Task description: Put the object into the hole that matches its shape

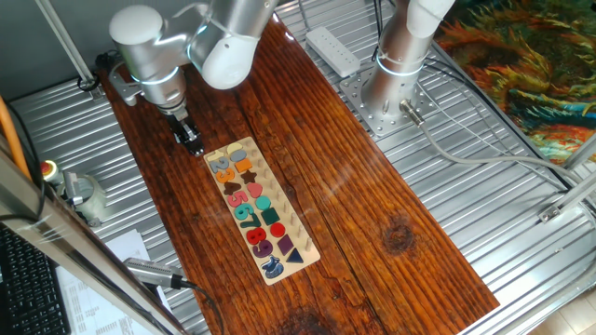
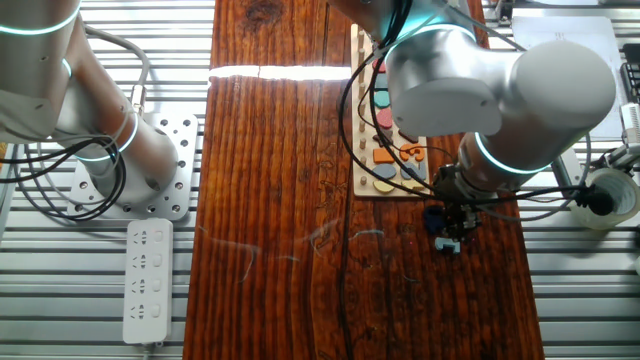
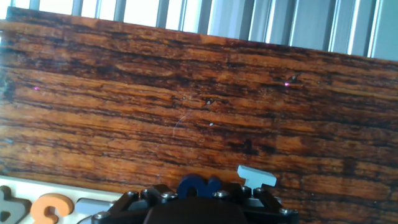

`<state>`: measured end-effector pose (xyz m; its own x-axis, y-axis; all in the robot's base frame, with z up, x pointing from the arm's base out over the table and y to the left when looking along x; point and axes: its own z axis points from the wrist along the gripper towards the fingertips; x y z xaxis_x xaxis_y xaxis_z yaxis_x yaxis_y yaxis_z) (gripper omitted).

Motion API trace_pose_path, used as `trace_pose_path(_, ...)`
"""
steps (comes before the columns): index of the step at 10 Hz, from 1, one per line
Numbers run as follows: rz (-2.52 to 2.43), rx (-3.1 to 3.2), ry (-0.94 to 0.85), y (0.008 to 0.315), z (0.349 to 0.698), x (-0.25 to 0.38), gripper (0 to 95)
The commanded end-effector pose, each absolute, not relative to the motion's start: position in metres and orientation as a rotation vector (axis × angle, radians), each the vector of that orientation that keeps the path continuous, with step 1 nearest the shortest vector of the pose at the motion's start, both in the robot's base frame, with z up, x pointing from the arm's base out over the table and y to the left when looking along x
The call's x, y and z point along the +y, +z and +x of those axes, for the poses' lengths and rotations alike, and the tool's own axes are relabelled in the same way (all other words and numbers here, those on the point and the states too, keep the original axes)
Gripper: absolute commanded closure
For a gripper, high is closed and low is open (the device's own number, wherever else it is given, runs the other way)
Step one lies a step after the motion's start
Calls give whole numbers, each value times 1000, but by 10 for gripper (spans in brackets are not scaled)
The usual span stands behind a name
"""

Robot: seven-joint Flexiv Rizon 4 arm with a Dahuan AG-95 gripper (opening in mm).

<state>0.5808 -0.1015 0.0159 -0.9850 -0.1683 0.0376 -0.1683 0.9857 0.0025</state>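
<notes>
The object, a dark navy-blue piece (image 3: 199, 185), sits between the jaws of my gripper (image 3: 199, 202) at the bottom of the hand view; only its rounded top shows. In the other fixed view it (image 2: 435, 218) is at the gripper (image 2: 455, 228), low over the wood beside the near end of the puzzle board (image 2: 362, 150). The jaws close in on both sides of it. In one fixed view the gripper (image 1: 191, 140) is just left of the board (image 1: 303, 244); the piece is hidden there. The matching hole is not told apart.
A smaller pale grey-blue piece (image 3: 256, 177) lies on the table right beside the navy one; it also shows in the other fixed view (image 2: 448, 245). The board holds several coloured shapes, such as an orange one (image 3: 46, 208). A white power strip (image 2: 146, 278) and the arm base (image 1: 396, 79) stand off the wood.
</notes>
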Motion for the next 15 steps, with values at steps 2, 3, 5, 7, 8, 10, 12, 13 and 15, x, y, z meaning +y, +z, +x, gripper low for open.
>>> trace_pose_path(2, 265, -3093, 1, 14, 580, -101, 570)
trace_pose_path(3, 273, -3094, 1, 13, 579, -101, 570)
trace_pose_path(5, 276, -3099, 1, 11, 579, -100, 570)
trace_pose_path(7, 278, -3102, 2, 9, 578, -99, 570)
trace_pose_path(8, 278, -3102, 2, 9, 577, -99, 570)
trace_pose_path(10, 276, -3102, 3, 10, 577, -99, 570)
trace_pose_path(12, 275, -3101, 4, 14, 578, -99, 760)
trace_pose_path(13, 274, -3101, 5, 14, 578, -99, 760)
trace_pose_path(15, 265, -3103, 4, 15, 578, -99, 950)
